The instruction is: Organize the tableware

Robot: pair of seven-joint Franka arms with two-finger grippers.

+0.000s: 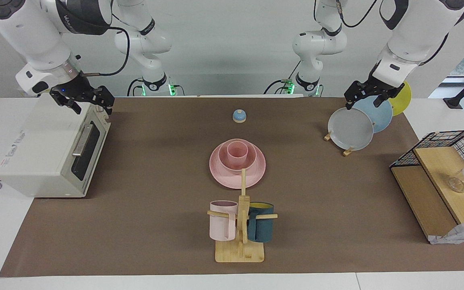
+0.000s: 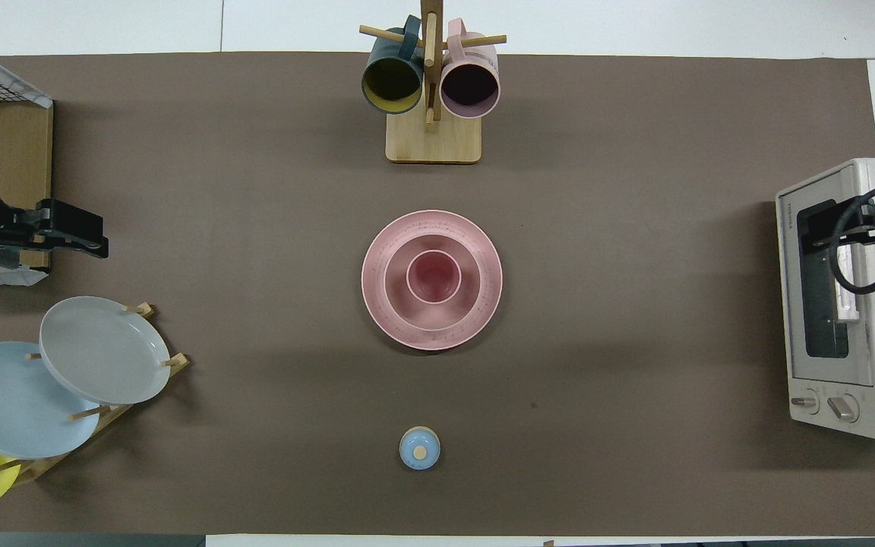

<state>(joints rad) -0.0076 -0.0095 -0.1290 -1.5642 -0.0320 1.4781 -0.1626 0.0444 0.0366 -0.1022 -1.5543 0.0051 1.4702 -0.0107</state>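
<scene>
The pink plate (image 1: pixel 220 175) lies flat at the middle of the table. The pink bowl (image 1: pixel 222 159) sits on it, and the small pink cup (image 1: pixel 237 155) stands upright in the bowl. The stack also shows in the overhead view: plate (image 2: pixel 487 304), bowl (image 2: pixel 396 292), cup (image 2: pixel 434 277). My left gripper (image 1: pixel 371 100) hangs open and empty over the plate rack, well apart from the stack; it also shows in the overhead view (image 2: pixel 96 239). My right gripper (image 1: pixel 92 108) hangs open and empty over the toaster oven, and shows in the overhead view too (image 2: pixel 863 237).
A wooden mug tree (image 1: pixel 240 251) with a pale pink mug (image 1: pixel 222 225) and a dark teal mug (image 1: pixel 261 227) stands farther from the robots than the stack. A small blue bell (image 1: pixel 239 116) sits nearer. Toaster oven (image 1: pixel 42 157), rack of grey, blue and yellow plates (image 1: pixel 351 129), wire-and-wood shelf (image 1: pixel 437 189) stand at the table's ends.
</scene>
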